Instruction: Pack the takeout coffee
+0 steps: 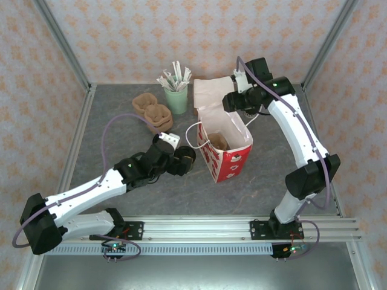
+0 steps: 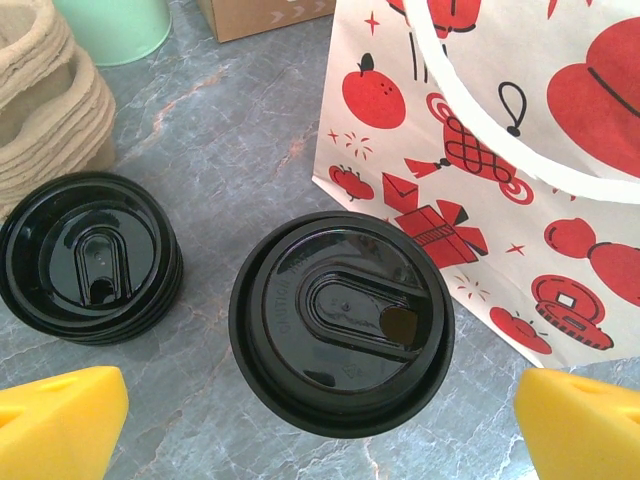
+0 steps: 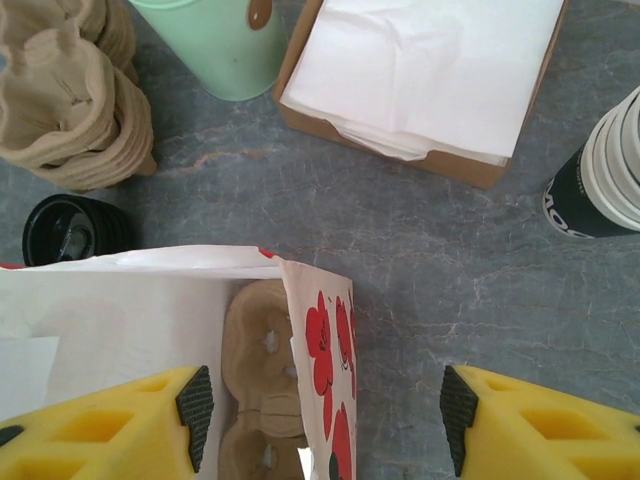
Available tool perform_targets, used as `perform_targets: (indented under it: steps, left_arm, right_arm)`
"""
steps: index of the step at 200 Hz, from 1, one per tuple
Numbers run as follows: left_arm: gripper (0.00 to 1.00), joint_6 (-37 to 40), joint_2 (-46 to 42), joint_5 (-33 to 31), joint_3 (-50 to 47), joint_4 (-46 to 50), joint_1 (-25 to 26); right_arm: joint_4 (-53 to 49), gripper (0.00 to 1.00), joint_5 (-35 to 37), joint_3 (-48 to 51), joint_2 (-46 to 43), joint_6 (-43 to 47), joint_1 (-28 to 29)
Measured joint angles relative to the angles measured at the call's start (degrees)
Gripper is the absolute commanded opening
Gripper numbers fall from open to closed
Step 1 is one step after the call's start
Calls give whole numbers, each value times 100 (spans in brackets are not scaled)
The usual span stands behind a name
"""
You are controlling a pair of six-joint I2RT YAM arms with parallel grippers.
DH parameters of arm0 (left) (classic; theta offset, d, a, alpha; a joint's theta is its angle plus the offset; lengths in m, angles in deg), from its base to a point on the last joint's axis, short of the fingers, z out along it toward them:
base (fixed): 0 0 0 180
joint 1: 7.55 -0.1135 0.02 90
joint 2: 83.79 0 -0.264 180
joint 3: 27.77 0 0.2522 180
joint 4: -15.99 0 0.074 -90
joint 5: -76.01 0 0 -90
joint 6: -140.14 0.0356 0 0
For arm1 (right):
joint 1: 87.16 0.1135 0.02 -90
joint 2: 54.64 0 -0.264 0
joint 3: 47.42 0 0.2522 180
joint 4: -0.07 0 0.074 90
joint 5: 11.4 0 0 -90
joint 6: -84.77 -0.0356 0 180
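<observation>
The takeout coffee [image 2: 342, 322], a dark cup under a round black lid, stands on the grey table just left of the red-and-white paper bag [image 2: 500, 150]. My left gripper [image 1: 181, 162] hovers at the cup, open, its yellow fingers [image 2: 60, 425] on either side and clear of the lid. My right gripper [image 3: 327, 415] is at the bag's far end [image 1: 213, 112], open, with the bag's printed side wall [image 3: 325, 370] standing between its pads and touching neither. A brown pulp cup carrier [image 3: 255, 380] lies inside the bag.
A stack of loose black lids [image 2: 90, 258] sits left of the coffee, with stacked pulp carriers [image 1: 151, 112] behind it. A mint cup of sachets [image 1: 175, 96], a box of white napkins [image 3: 420, 70] and a stack of lidless cups [image 3: 600, 170] stand along the back.
</observation>
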Motion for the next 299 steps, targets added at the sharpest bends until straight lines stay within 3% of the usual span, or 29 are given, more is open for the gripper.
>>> perform_targets:
  steps: [19,54,72,136,276,299]
  left_arm:
    - [100,-4,-4,-2,0,0,0]
    - [100,-9,-74,-20,0,0,0]
    - [100,-4,-162,-22,-2,0,0]
    - [100,7,-269,-63,-2,0,0]
    - [100,-13,789,-225,2,-396,114]
    - [94,-22,988,-190,63,-413,114]
  right_arm:
    - [-37,59,-76,0,61,17,0]
    - [-44,42,-129,9,72,-55,2]
    - [-22,27,-164,81,66,-122,0]
    - [219,4,-79,992,-516,-695,15]
    - [385,0,944,2706,-2253,-3440,157]
    - [385,0,992,2710,-2277,-3615,157]
